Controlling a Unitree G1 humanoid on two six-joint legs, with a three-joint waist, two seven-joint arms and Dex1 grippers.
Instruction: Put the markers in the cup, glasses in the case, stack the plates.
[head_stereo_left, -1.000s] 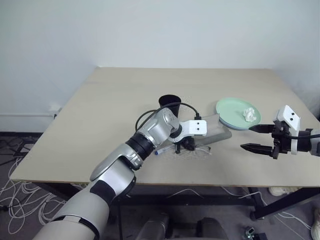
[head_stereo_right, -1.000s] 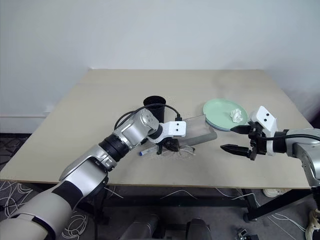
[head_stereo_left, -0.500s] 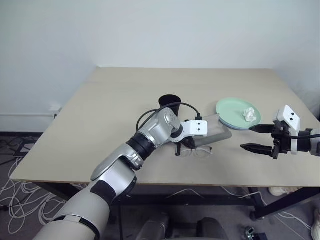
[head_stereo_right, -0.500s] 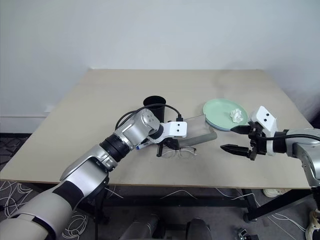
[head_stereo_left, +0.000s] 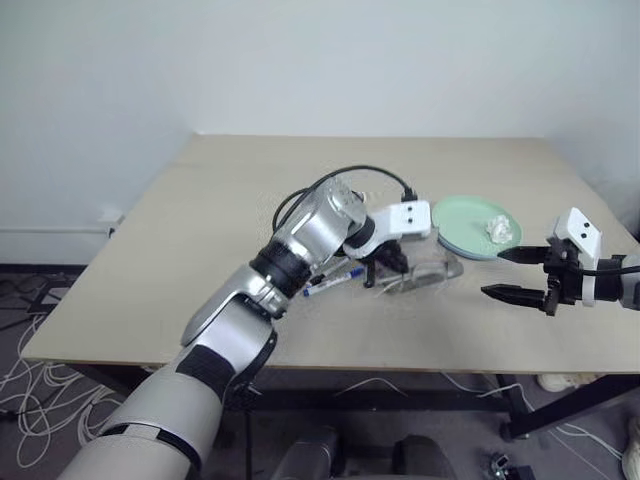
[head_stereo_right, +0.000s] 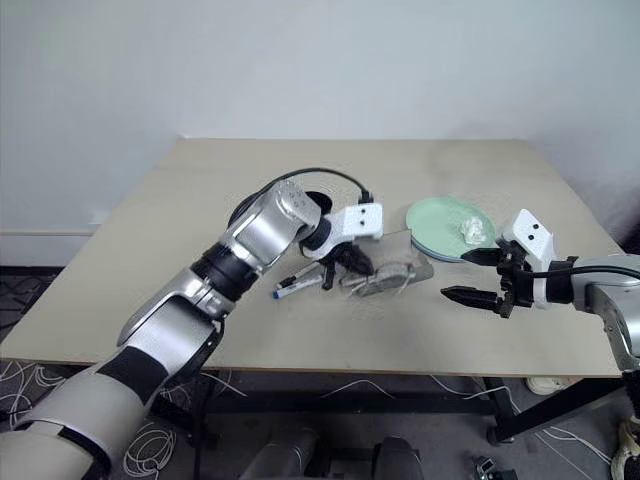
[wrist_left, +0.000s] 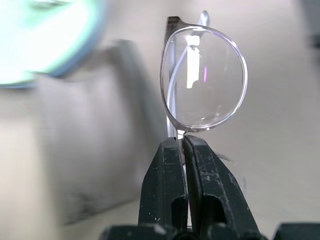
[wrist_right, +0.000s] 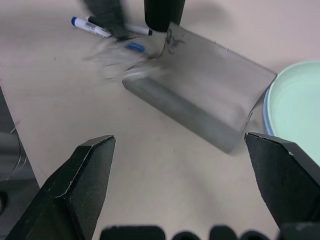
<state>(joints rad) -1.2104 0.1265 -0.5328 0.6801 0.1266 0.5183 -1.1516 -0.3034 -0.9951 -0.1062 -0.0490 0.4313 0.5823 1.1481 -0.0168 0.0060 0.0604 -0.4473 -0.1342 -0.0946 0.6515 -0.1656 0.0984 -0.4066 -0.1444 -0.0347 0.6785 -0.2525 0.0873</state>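
Your left gripper (wrist_left: 183, 145) has its two black fingers pinched tight on the wire frame of the glasses (wrist_left: 205, 80) — the grip sits right at the rim of one clear lens, and the spectacles hang off the tabletop, just in front of the grey case (wrist_right: 200, 102). That case lies open on the table (head_stereo_left: 200, 230), lid tipped up, between the black cup (wrist_right: 164, 12) and the plates (head_stereo_left: 462, 228). You can see the mint green plate stacked on the light blue one, with a crumpled white tissue (head_stereo_left: 497, 227) resting on top. The two markers (wrist_right: 107, 29) lie on the table beside the cup's base, the blue-capped one (head_stereo_left: 330, 282) nearer you. Your right gripper (head_stereo_left: 518, 274) hovers above the table's near right part, well apart from the case — its fingers spread wide, with nothing between them.
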